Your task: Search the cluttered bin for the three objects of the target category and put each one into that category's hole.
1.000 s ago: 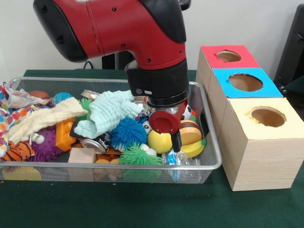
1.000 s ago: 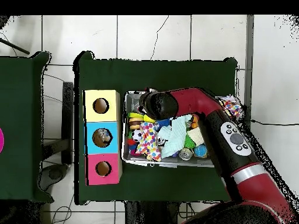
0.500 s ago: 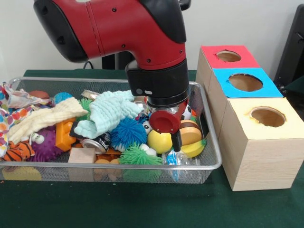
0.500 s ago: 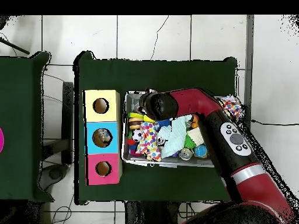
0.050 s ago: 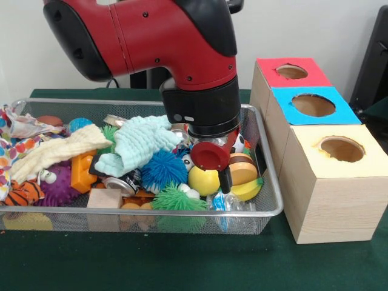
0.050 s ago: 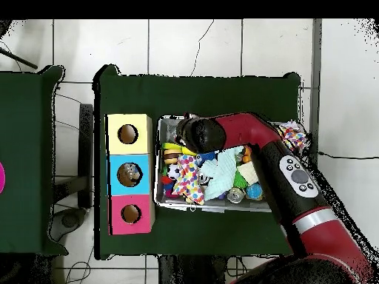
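A wire mesh bin [image 5: 270, 182] holds a heap of toys. My gripper [image 5: 225, 183] is down in its right end, between a yellow ball [image 5: 202, 180] and a toy burger [image 5: 243, 169]. The wrist hides how its jaws stand, and I cannot make out whether it holds anything. A blue spiky ball [image 5: 163, 168], a green spiky ball [image 5: 176, 199] and a mint cloth [image 5: 142, 143] lie just left of it. In the overhead view the arm [image 6: 222, 132] covers the bin's [image 6: 158, 194] edge right of the corner nearest the yellow box [image 6: 127, 118].
Three wooden boxes with round holes stand right of the bin: red [image 5: 317, 67], blue [image 5: 339, 111], yellow [image 5: 327, 176]. Further left in the bin lie a cream cloth [image 5: 57, 150], an orange block [image 5: 82, 170], a can [image 5: 123, 181], a purple spiky ball [image 5: 58, 185] and a tiger plush [image 5: 23, 193].
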`<state>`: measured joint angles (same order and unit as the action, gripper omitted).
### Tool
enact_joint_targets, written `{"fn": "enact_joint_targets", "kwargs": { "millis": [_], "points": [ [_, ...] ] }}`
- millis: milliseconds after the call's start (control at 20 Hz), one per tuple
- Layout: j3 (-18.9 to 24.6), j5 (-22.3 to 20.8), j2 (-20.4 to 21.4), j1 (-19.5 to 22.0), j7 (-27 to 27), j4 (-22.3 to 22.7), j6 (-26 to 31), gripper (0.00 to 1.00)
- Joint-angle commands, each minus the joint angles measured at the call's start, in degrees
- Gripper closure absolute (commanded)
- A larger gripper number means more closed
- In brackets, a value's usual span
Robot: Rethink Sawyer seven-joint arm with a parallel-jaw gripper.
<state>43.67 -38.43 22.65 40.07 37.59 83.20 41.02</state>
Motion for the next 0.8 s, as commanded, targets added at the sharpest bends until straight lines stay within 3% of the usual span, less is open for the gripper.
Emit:
{"fn": "enact_joint_targets", "kwargs": {
  "millis": [50, 800],
  "points": [
    [-2.9, -0.7, -2.7, 1.2, -0.3, 0.4, 0.8, 1.0],
    [-2.8, -1.0, -3.1, 0.9, 0.1, 0.2, 0.2, 1.0]
  ]
}}
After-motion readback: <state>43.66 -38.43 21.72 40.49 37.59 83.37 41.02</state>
